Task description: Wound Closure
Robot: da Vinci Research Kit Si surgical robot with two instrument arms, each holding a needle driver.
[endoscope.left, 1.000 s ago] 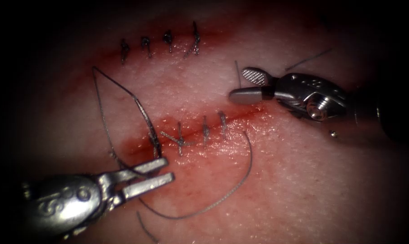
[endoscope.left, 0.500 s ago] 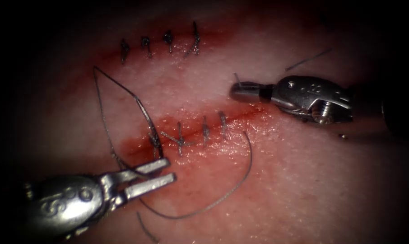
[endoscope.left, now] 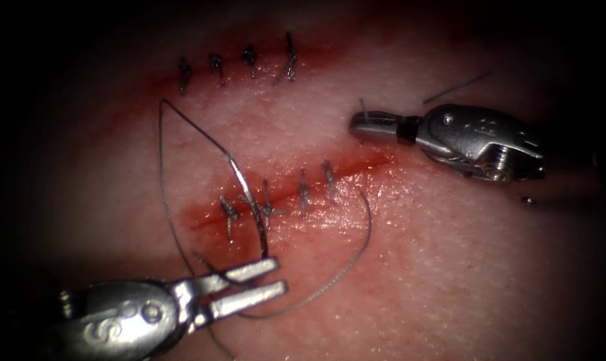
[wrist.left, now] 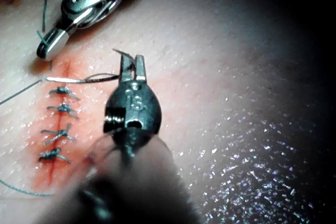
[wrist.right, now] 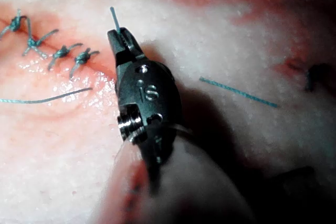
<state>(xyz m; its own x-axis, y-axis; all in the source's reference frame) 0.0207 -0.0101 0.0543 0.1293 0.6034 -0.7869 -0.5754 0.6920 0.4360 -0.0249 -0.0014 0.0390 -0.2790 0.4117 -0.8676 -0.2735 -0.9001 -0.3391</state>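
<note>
The tissue (endoscope.left: 450, 267) has a red cut (endoscope.left: 360, 164) closed along its left part by several stitches (endoscope.left: 303, 194). My left tool (endoscope.left: 279, 275) reaches in below the cut. Its jaws are shut on one end of the curved needle (endoscope.left: 248, 200), which lies above the tissue across the leftmost stitches. The needle (wrist.left: 79, 78) also runs up to the left tool (wrist.left: 132, 61) in the left wrist view. Thread (endoscope.left: 166, 194) loops up to the left, and a free tail (endoscope.left: 343, 274) arcs below the cut. My right tool (endoscope.left: 356, 124) is above the cut's right end, shut on a short cut end of thread (wrist.right: 113, 17).
A second row of stitches (endoscope.left: 249, 63) closes another cut at the back. A loose piece of thread (endoscope.left: 457, 87) lies on the tissue behind the right tool. Red fluid (endoscope.left: 203, 217) stains the tissue around the cut's left end.
The right tool's jaws shut on the short thread end and moved slightly right. The left tool moved right and down, carrying the needle and thread loop with it.
</note>
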